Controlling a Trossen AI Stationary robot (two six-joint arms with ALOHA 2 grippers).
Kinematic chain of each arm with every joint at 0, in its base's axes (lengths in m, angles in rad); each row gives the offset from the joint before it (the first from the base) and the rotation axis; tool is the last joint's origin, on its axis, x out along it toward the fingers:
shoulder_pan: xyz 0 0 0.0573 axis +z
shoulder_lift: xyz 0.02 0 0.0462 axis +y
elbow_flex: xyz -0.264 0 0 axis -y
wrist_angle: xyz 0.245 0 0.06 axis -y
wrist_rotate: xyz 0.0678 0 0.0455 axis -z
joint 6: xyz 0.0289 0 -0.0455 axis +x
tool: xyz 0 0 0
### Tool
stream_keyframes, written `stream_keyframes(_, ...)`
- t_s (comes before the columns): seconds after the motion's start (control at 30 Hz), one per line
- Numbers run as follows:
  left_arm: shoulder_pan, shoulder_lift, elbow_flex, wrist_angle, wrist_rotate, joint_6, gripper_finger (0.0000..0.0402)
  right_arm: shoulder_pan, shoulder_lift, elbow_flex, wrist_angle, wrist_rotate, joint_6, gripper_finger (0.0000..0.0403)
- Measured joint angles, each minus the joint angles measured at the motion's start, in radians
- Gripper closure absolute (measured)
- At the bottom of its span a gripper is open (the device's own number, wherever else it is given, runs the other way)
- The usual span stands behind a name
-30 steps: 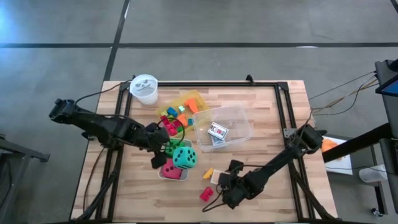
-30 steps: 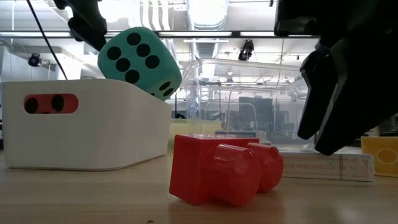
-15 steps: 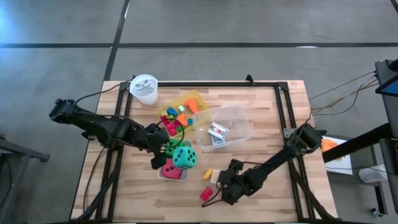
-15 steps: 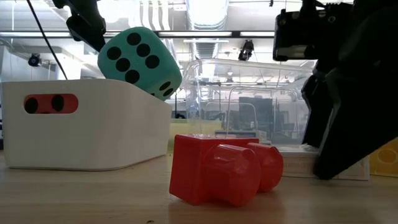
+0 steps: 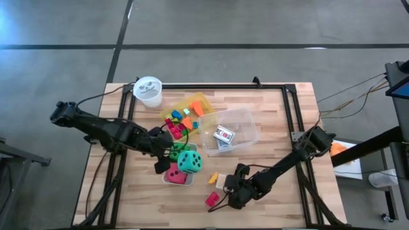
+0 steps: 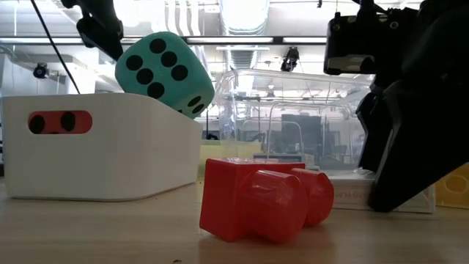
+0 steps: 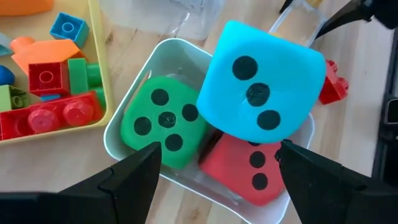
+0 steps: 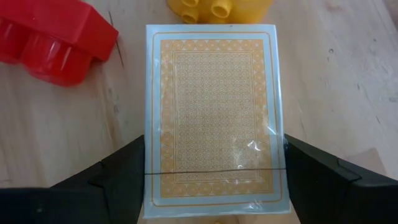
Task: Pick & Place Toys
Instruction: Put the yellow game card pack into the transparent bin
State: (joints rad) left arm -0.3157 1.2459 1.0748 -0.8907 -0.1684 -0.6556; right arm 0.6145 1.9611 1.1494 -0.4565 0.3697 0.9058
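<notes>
While the left gripper (image 7: 214,171) hangs with its fingers spread over the white bin (image 5: 167,178), the right gripper (image 8: 214,171) sits low at the table's (image 5: 275,108) front edge with a card pack (image 8: 214,115) lying flat between its fingers. Those fingers flank the pack's two long sides, close against them, but whether they actually pinch it cannot be told. A red block (image 8: 53,40) lies just beside the pack on the bare wood, and a yellow block (image 8: 219,7) touches or nearly touches the pack's far end. Inside the bin sit three dice: the green die (image 7: 163,121) and red die (image 7: 252,168) side by side, with the teal die (image 7: 261,84) resting tilted on top of both. Next to the bin, the yellow tray (image 5: 199,100) holds a heap of small coloured blocks (image 7: 50,93). Another card pack (image 5: 223,135) lies in the clear box (image 5: 246,124) near the table's middle. A white cup (image 5: 148,91) stands at the far left corner.
</notes>
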Motion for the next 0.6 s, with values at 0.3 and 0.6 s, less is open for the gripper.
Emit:
stream_keyframes(0.3, -0.034, -0.067, 0.0, 0.0, 0.003, -0.008, 0.0087, 0.008, -0.011, 0.028, -0.033, -0.01, 0.012, 0.0105)
stream_keyframes(0.6, -0.109, -0.142, 0.0, 0.002, 0.003, -0.023, 0.0087, 0.065, -0.164, 0.086, -0.157, 0.016, 0.034, 0.0105)
